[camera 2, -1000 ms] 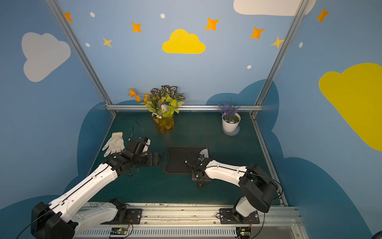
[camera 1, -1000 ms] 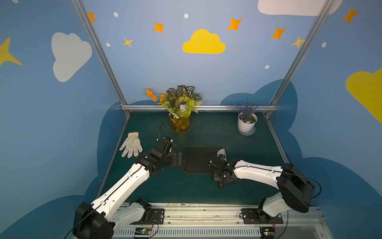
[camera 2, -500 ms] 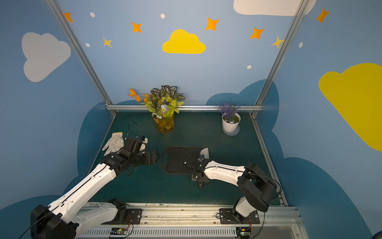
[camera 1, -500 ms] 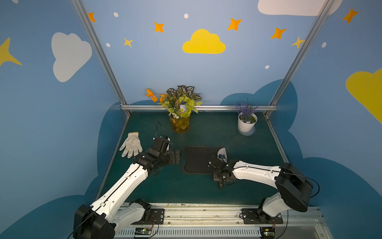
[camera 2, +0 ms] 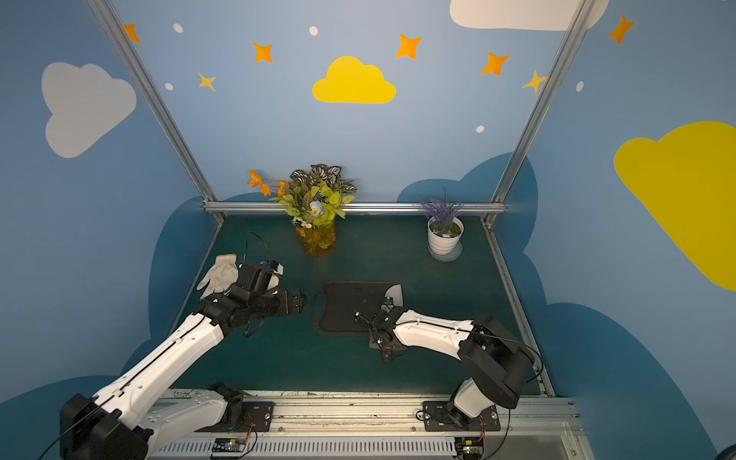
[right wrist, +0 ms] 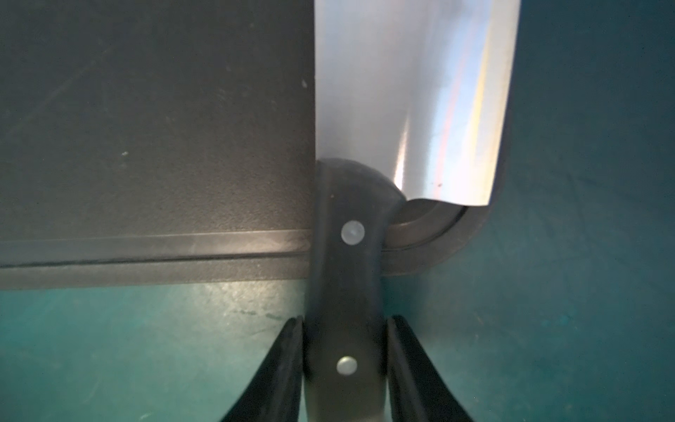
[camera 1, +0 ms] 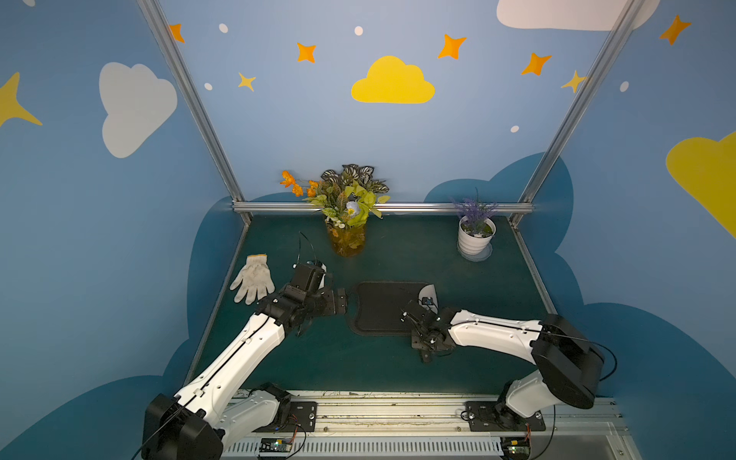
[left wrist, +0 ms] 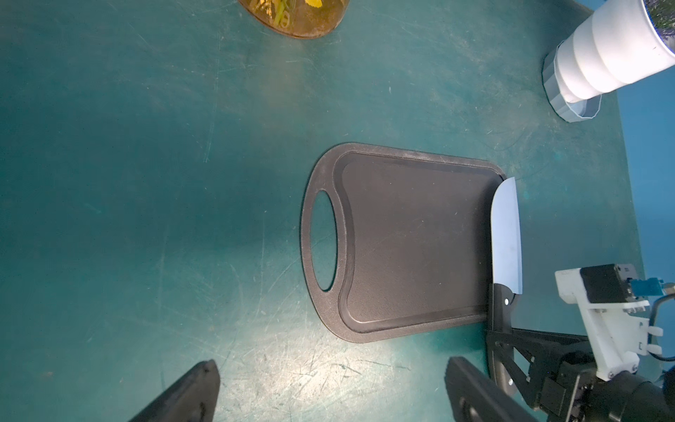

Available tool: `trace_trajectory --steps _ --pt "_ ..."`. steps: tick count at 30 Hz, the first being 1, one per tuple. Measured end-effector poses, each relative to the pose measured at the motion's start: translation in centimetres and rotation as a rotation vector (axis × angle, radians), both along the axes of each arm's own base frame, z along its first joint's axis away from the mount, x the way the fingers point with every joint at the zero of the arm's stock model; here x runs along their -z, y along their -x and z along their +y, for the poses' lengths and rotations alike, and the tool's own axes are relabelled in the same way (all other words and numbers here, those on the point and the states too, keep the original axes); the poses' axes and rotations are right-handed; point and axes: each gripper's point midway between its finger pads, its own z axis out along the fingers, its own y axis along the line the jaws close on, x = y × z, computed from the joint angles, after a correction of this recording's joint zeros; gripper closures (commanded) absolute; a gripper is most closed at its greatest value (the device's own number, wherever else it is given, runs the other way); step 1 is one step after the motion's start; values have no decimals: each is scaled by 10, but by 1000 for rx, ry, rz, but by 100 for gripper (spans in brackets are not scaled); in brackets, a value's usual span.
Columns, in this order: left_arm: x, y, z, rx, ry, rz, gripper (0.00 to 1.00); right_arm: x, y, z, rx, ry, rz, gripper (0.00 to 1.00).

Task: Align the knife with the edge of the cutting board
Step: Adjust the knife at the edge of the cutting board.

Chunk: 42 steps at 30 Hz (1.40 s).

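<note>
The green bench [camera 1: 358,358] carries the black cutting board [camera 1: 378,306], which lies flat near the middle with its handle slot toward the left arm. The knife [left wrist: 506,237] rests with its blade flat along the board's short end opposite the slot. Its black handle sticks out past the board's near long edge. The right gripper [right wrist: 345,325] is clamped on that handle. The left gripper [camera 1: 341,301], jaws wide apart and empty, is just beside the slot end.
</note>
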Motion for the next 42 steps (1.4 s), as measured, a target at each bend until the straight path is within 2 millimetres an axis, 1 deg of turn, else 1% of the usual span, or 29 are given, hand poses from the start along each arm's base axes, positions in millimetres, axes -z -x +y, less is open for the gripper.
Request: trace_trajectory --steps 19,30,37,40,42 --pt "1 -3 5 -19 2 6 0 0 1 0 -21 6 0 67" --pt "1 -4 5 -22 3 2 0 -1 7 -7 -22 2 7 67" --pt "1 -5 6 -23 3 2 0 0 7 -8 -21 1 8 67" --pt "1 -5 6 -24 3 1 0 0 7 -8 -22 2 8 65" --pt "1 -5 6 -24 3 2 0 0 7 -8 -22 2 8 62"
